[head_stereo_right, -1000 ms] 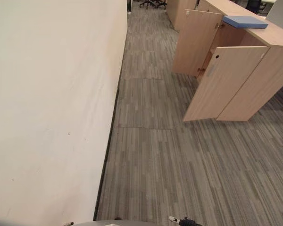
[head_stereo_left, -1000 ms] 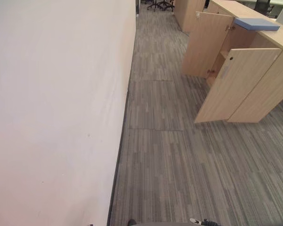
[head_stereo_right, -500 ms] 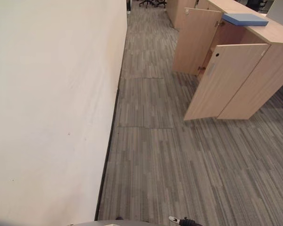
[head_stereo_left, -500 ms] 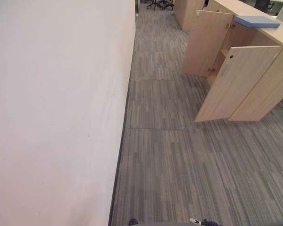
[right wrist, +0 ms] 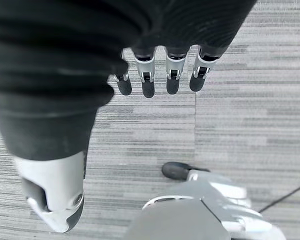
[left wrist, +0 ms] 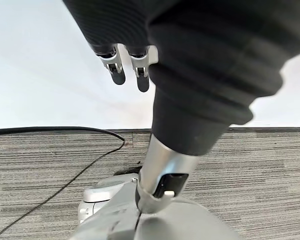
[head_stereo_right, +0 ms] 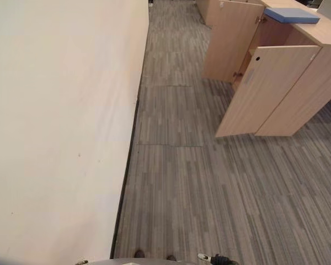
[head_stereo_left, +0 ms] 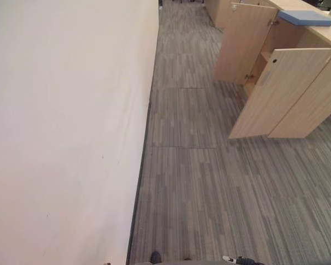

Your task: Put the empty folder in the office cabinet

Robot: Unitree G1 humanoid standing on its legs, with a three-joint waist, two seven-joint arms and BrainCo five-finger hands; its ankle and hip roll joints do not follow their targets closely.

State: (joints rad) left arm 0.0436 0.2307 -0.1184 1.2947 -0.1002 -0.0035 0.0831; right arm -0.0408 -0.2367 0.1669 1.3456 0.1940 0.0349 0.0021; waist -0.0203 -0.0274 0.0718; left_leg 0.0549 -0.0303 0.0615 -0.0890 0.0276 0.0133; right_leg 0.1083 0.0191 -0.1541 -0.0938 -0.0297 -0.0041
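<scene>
At two o'clock, the folder (head_stereo_left: 304,17) lies on the open cabinet (head_stereo_left: 298,83), out of reach, so left hand (left wrist: 130,67) and right hand (right wrist: 160,75) hang slack-fingered, holding nothing.

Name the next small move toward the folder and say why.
Probably walk forward and right to the cabinet: the blue folder lies on its top, far off, with its doors open. The left hand and right hand hang relaxed, holding nothing.
</scene>
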